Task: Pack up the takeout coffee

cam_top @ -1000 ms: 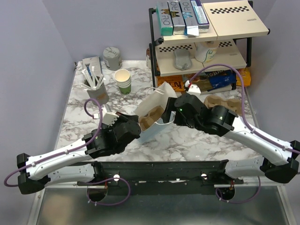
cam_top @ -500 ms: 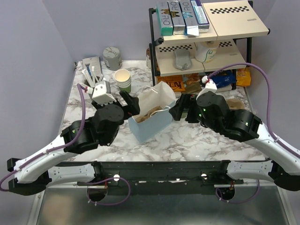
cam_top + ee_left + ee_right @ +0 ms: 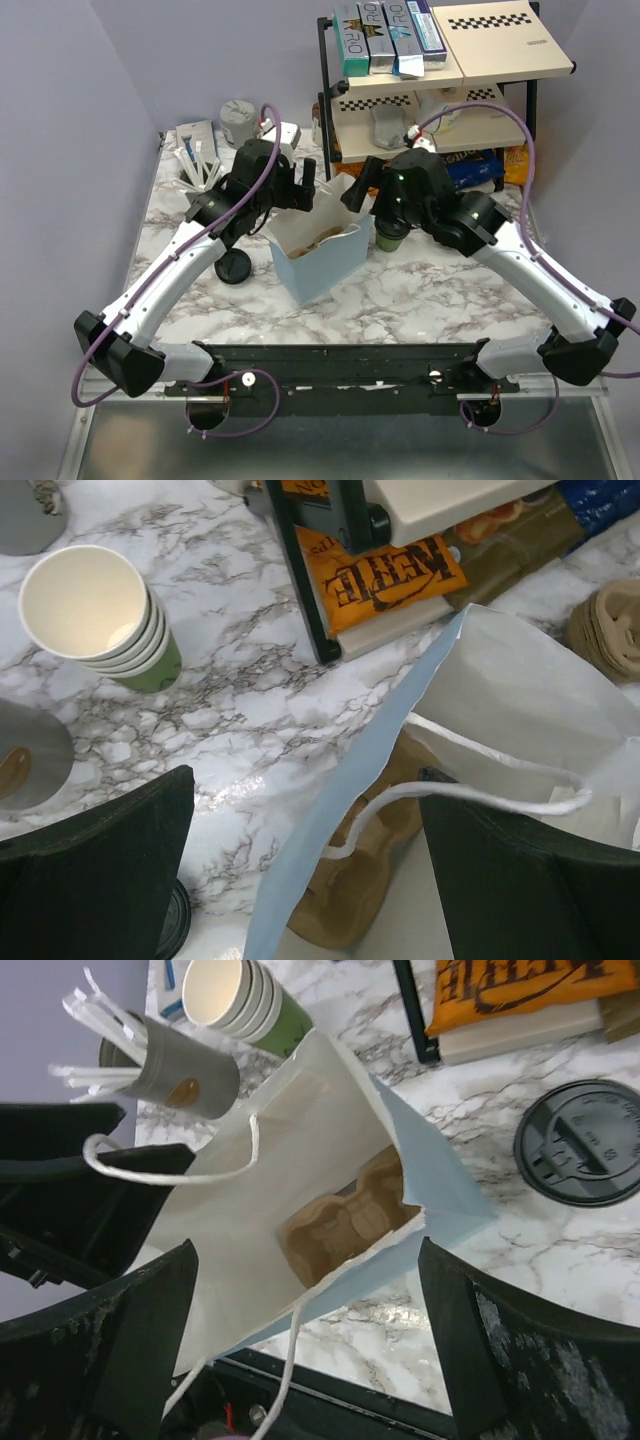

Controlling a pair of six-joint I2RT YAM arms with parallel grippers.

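The takeout coffee [image 3: 388, 238], a green cup under a black lid [image 3: 585, 1142], stands on the marble just right of the light blue paper bag [image 3: 318, 262]. The bag stands upright and open, with a brown cardboard cup carrier [image 3: 350, 1225] at its bottom. My left gripper [image 3: 292, 190] hovers open over the bag's back left rim; in its wrist view the blue bag edge [image 3: 340, 810] runs between its fingers. My right gripper [image 3: 368, 195] hangs open above the bag's right rim, holding nothing, with the coffee beside it.
A loose black lid [image 3: 233, 268] lies left of the bag. A stack of lidless cups [image 3: 95, 615] and a grey holder of straws [image 3: 170, 1065] stand behind on the left. A black shelf rack [image 3: 430, 100] with an orange chip bag [image 3: 385, 575] closes off the back right.
Both arms have lifted from low beside the bag to above its rim, further back. The left gripper has opened. The bag now stands upright, and the coffee and loose lid are uncovered.
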